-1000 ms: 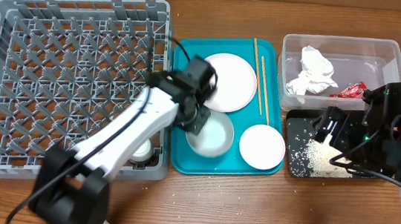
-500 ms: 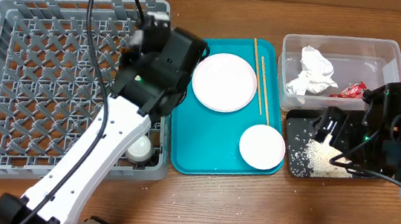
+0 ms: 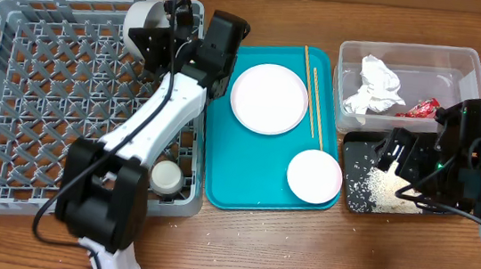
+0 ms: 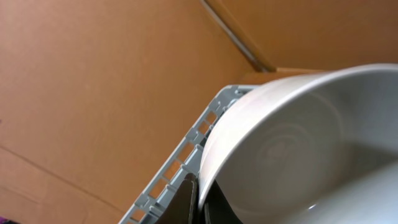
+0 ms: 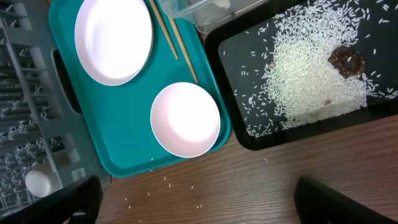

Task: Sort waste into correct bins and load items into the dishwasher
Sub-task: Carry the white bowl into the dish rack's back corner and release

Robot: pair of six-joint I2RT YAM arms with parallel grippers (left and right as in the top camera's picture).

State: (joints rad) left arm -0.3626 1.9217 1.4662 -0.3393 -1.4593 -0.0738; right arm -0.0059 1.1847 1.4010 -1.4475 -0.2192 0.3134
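White bowl (image 3: pixel 143 22) in left gripper (image 3: pixel 167 34) above rack (image 3: pixel 48 87).

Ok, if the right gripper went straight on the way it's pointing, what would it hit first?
Probably the white bowl on the teal tray, or the table just beside it; the open right gripper hangs above both and depth is unclear.

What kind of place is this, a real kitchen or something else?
Likely a robot test bench staged for dish clearing, not a real kitchen: a grey dish rack, a teal tray and a clear waste tub sit on a wooden table, with cardboard behind.
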